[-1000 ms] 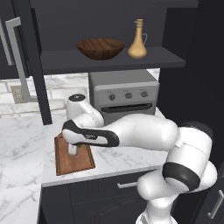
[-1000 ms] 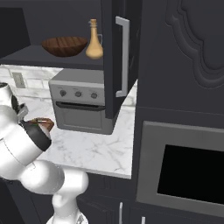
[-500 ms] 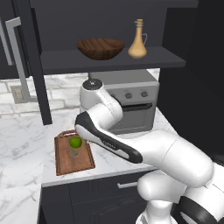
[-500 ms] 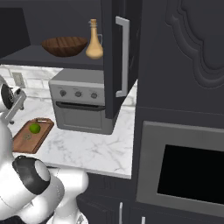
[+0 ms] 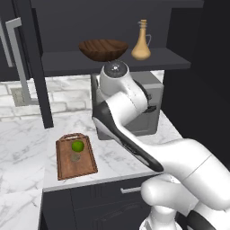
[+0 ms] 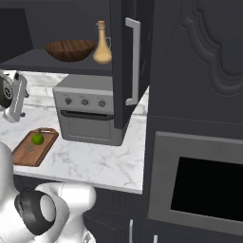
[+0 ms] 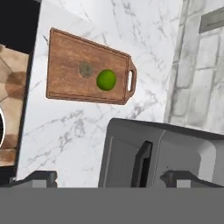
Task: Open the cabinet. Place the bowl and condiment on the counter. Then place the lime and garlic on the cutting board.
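**Lime and garlic on the board, hand released**

Your hand [image 7: 109, 177] hangs spread and empty above the counter in front of the toaster oven [image 7: 159, 153]. The lime [image 7: 106, 80] and garlic [image 7: 85, 69] sit side by side on the cutting board [image 7: 65, 52]; bowl [image 5: 103, 49] and condiment [image 5: 141, 42] stand on the cabinet [image 5: 112, 60] shelf.

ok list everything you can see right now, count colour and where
cabinet: one, dark charcoal, on the wall, door swung open
bowl: one, dark brown wood, on the cabinet shelf
condiment: one, tan-amber bottle, on the shelf beside the bowl
counter: one, white marble with grey veins
cutting board: one, reddish-brown, on the counter near its front edge
lime: one, bright green, on the cutting board
garlic: one, small brownish lump, on the board next to the lime
toaster oven: one, grey, on the counter under the shelf
wall oven: one, dark glass door, in the tall unit on the right
gripper: one, dark fingertips, open, above the counter in front of the toaster oven
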